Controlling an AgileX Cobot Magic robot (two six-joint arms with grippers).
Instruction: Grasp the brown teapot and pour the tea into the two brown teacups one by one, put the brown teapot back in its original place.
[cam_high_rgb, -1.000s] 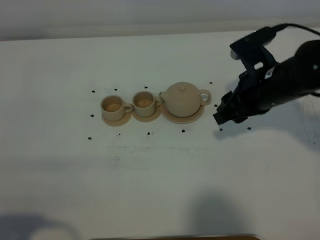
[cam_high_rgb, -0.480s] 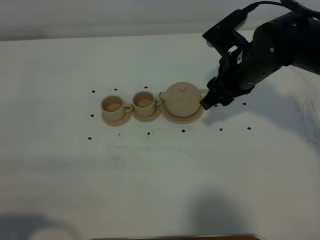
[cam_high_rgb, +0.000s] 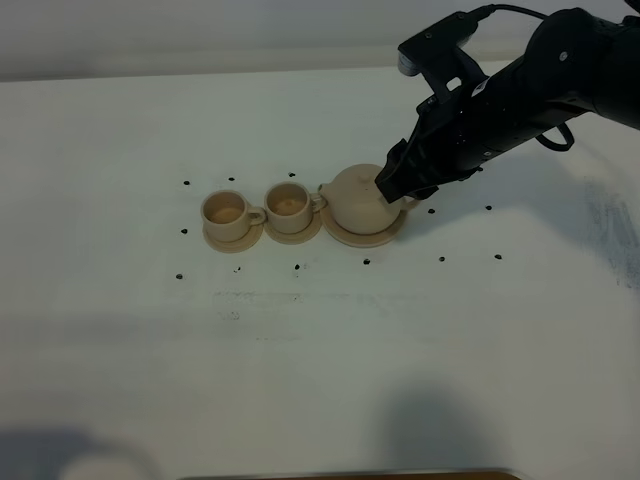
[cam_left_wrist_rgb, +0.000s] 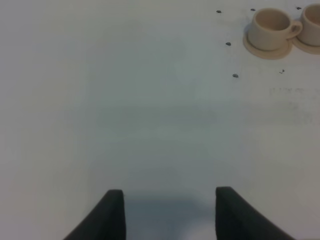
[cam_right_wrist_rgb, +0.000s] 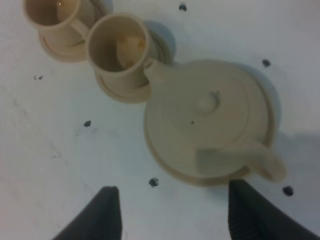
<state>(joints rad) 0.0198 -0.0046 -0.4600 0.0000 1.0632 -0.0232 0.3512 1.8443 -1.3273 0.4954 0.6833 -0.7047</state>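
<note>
The brown teapot (cam_high_rgb: 352, 202) stands with its lid on, on its wide round saucer (cam_high_rgb: 362, 238), spout toward the cups. My right gripper (cam_high_rgb: 392, 188) hangs open over the teapot's handle side and hides the handle in the high view. In the right wrist view the teapot (cam_right_wrist_rgb: 210, 120) and its loop handle (cam_right_wrist_rgb: 265, 165) lie just beyond the open right gripper (cam_right_wrist_rgb: 172, 215), with nothing between the fingers. The two brown teacups (cam_high_rgb: 227, 212) (cam_high_rgb: 288, 202) sit on small saucers left of the pot. My left gripper (cam_left_wrist_rgb: 169, 215) is open over bare table, far from the nearest teacup (cam_left_wrist_rgb: 270, 26).
Small black dots (cam_high_rgb: 441, 259) mark the white table (cam_high_rgb: 320, 340) around the tea set. The right arm (cam_high_rgb: 540, 90) reaches in from the far right. A shadow lies along the table's near edge.
My right arm has swung left and toward the far side, from beside the saucer to over the teapot's handle. The tea set and the left gripper have not moved.
</note>
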